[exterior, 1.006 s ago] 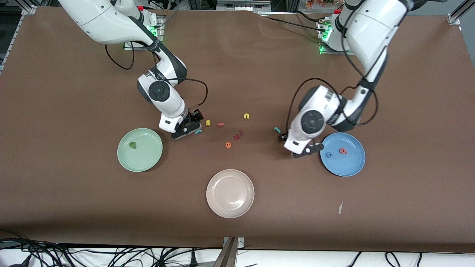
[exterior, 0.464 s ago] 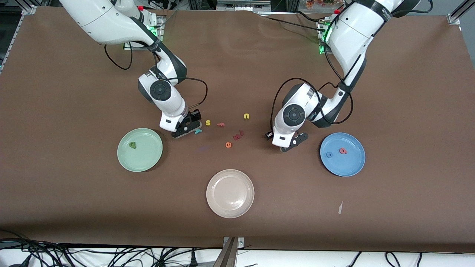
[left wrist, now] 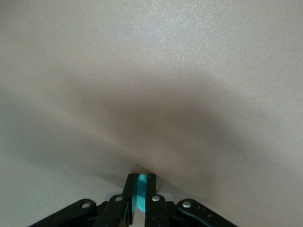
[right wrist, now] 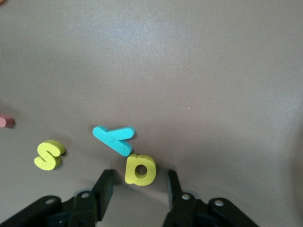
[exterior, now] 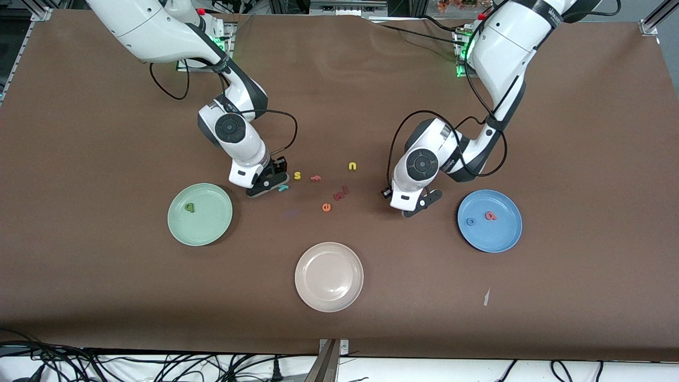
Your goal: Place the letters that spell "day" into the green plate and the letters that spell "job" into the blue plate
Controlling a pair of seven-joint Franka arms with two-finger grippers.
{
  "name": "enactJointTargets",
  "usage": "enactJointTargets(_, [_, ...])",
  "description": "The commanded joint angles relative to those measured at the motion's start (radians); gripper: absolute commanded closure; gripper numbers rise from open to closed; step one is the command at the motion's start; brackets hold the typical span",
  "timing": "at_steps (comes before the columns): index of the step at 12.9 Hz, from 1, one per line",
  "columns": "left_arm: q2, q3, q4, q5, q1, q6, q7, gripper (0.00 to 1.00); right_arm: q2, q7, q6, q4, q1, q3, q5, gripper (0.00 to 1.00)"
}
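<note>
The green plate [exterior: 209, 225] holds the dark green "d" [exterior: 189, 208]. The blue plate [exterior: 496, 236] holds the blue "o" [exterior: 470, 222] and the red "b" [exterior: 490, 215]. My right gripper [exterior: 273, 183] is low over the table beside the green plate. In the right wrist view it [right wrist: 139, 174] stands open, with a gap on each side of the yellow "a" [right wrist: 140, 169]. The teal "y" [right wrist: 113, 139] touches that "a". My left gripper [exterior: 406, 200] is low between the loose letters and the blue plate, shut [left wrist: 141, 177] on the teal "j" [left wrist: 141, 191].
Loose letters lie mid-table: a yellow "s" [exterior: 297, 175], a pink piece [exterior: 315, 178], a yellow "u" [exterior: 352, 166], a dark red "k" [exterior: 338, 196] and an orange "e" [exterior: 326, 207]. A cream plate [exterior: 329, 276] sits nearer the camera. A paper scrap [exterior: 486, 297] lies below the blue plate.
My left gripper moved from beside the blue plate over to the teal "j" and shut on it. My right gripper's fingers narrowed around the yellow "a"; that arm barely moved.
</note>
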Motion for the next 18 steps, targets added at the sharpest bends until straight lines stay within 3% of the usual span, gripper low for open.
enactJointTargets(1, [-0.027, 0.005, -0.018, -0.02, 0.009, -0.017, 0.019, 1.0, 0.007, -0.003, 0.02, 0.006, 0.021, -0.016, -0.005, 0.5])
enactJointTargets(4, [-0.057, 0.008, 0.074, -0.01, 0.075, -0.222, 0.162, 1.0, 0.013, -0.003, 0.023, 0.007, 0.037, -0.027, -0.004, 0.62])
enactJointTargets(8, [-0.068, 0.037, 0.221, 0.026, 0.173, -0.445, 0.478, 1.0, 0.012, -0.006, 0.026, 0.007, 0.048, -0.044, -0.004, 0.7])
enactJointTargets(12, [-0.051, 0.036, 0.232, 0.221, 0.291, -0.449, 0.735, 1.0, -0.045, -0.055, -0.026, 0.027, 0.036, -0.072, 0.007, 0.72])
enactJointTargets(13, [-0.043, 0.034, 0.237, 0.223, 0.311, -0.432, 0.787, 1.0, -0.068, -0.078, -0.061, 0.03, 0.021, -0.072, 0.013, 0.72])
enactJointTargets(15, [-0.034, 0.034, 0.235, 0.22, 0.336, -0.357, 0.841, 1.0, -0.112, -0.217, -0.144, 0.053, -0.024, -0.072, 0.106, 0.72])
enactJointTargets(16, [-0.022, 0.034, 0.235, 0.221, 0.344, -0.322, 0.852, 0.94, -0.132, -0.31, -0.194, 0.067, -0.057, -0.072, 0.149, 0.72])
enactJointTargets(17, [-0.017, 0.036, 0.235, 0.232, 0.345, -0.294, 0.867, 0.79, -0.152, -0.392, -0.24, 0.084, -0.088, -0.072, 0.176, 0.72])
enactJointTargets(18, [-0.017, 0.036, 0.235, 0.229, 0.354, -0.289, 0.882, 0.01, -0.162, -0.453, -0.279, 0.098, -0.12, -0.072, 0.185, 0.72])
